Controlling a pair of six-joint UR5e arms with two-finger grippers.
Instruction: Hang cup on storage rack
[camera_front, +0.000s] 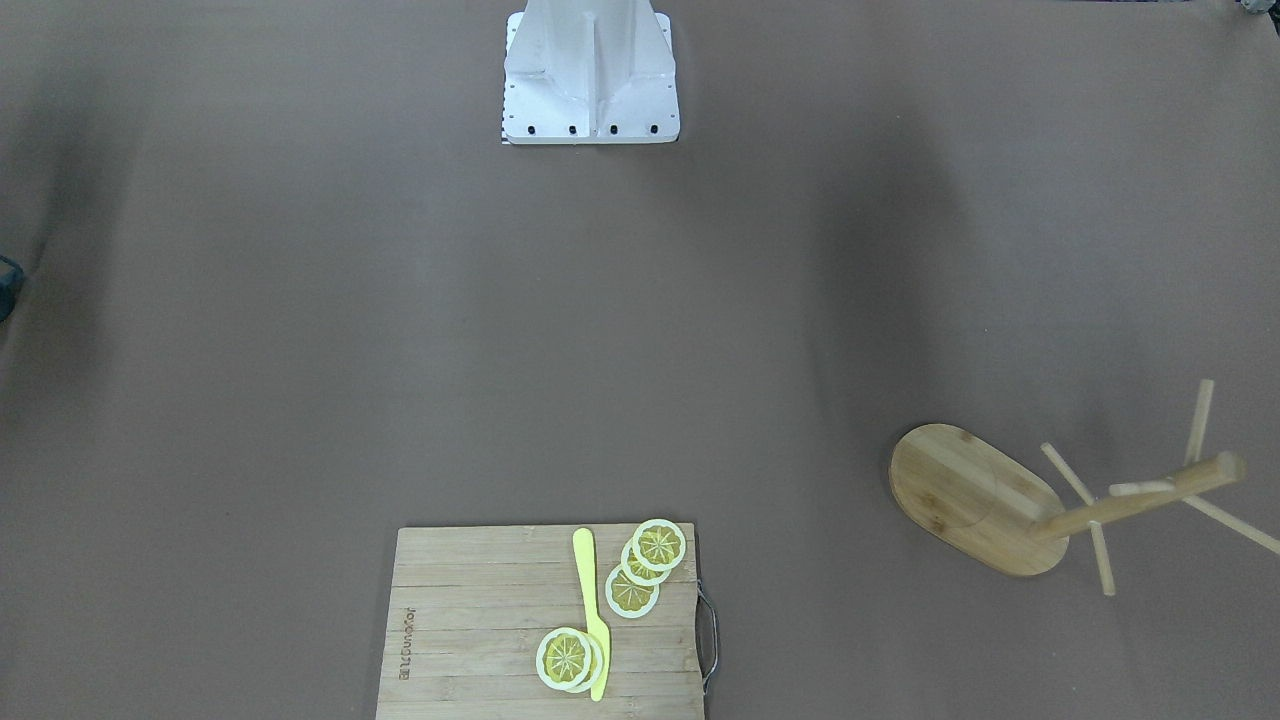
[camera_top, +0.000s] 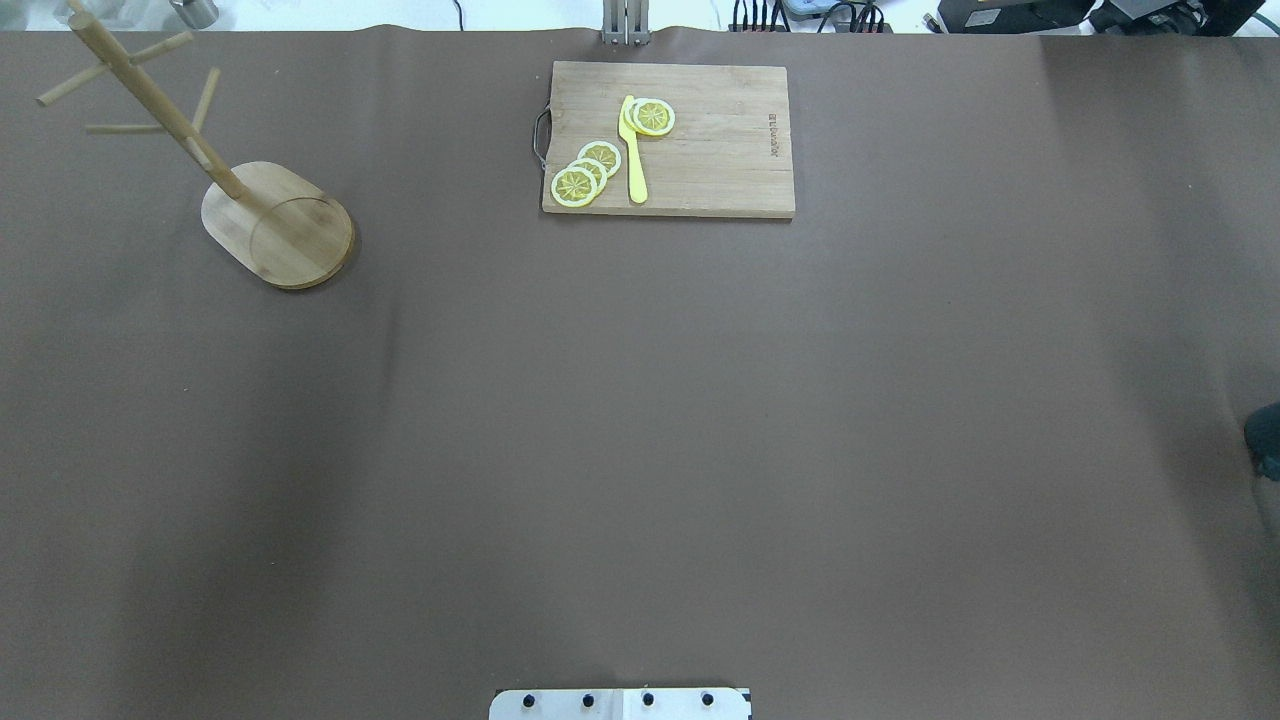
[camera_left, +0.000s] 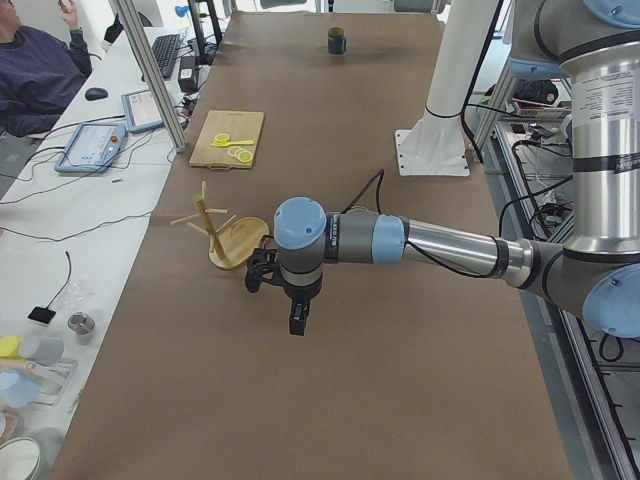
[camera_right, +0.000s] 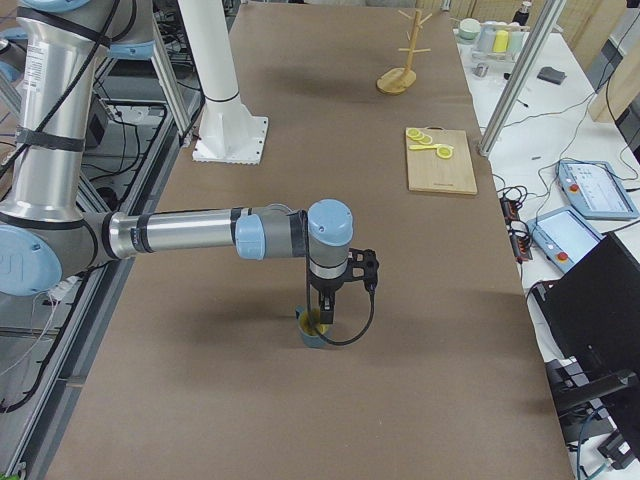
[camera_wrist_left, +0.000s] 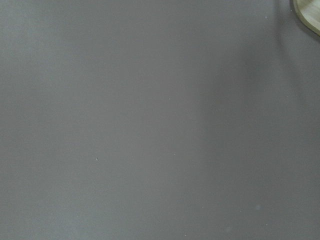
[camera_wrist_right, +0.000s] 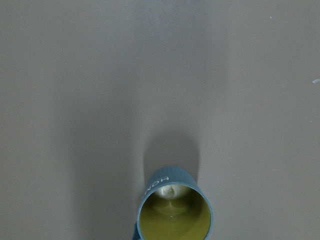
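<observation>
The slate-blue cup (camera_wrist_right: 175, 212) stands upright on the brown table near its right end, yellowish-olive inside, with pale lettering on the side. It also shows in the exterior right view (camera_right: 311, 333) and at the edge of the overhead view (camera_top: 1266, 441). My right gripper (camera_right: 321, 317) hangs straight over the cup's rim; I cannot tell whether it is open or shut. The bamboo storage rack (camera_top: 277, 226) stands at the far left, its pegs bare. My left gripper (camera_left: 297, 322) hovers over bare table, on the robot's side of the rack (camera_left: 231, 237); I cannot tell its state.
A wooden cutting board (camera_top: 700, 150) with lemon slices (camera_top: 588, 172) and a yellow knife (camera_top: 633, 150) lies at the far middle edge. The robot's white base (camera_front: 590, 80) stands at the near middle. A person (camera_left: 35, 75) sits beyond the far side.
</observation>
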